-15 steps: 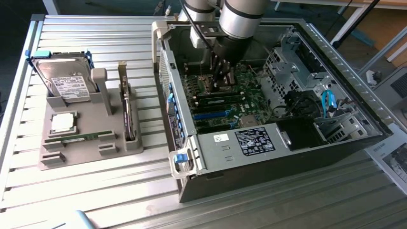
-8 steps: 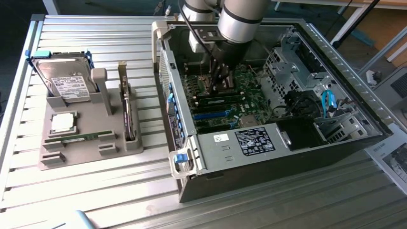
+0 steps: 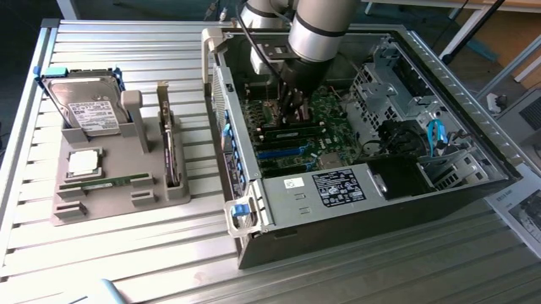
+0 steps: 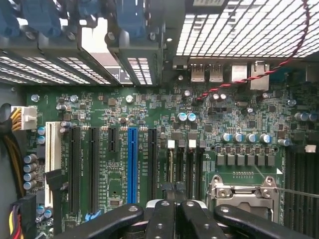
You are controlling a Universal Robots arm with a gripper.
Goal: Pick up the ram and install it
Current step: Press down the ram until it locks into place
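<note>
A thin green ram (image 3: 110, 182) lies flat in a groove of the grey holder (image 3: 93, 212), on the exterior view's left. My gripper (image 3: 292, 118) is far from it, reaching down inside the open computer case (image 3: 338, 190) over the motherboard (image 3: 325, 104). In the wrist view the gripper (image 4: 175, 204) is shut, its black fingers (image 4: 160, 219) pressed together just above the narrow memory slots (image 4: 182, 164) with white latches. Whether a stick sits between or under the fingertips is hidden.
The holder also carries a hard drive (image 3: 85, 104), a square silver processor (image 3: 85, 163) and an upright dark expansion card (image 3: 171, 152). Inside the case are a blue card slot (image 4: 132, 164), the metal processor socket (image 4: 241, 191), drive cages and blue cables (image 3: 435, 136).
</note>
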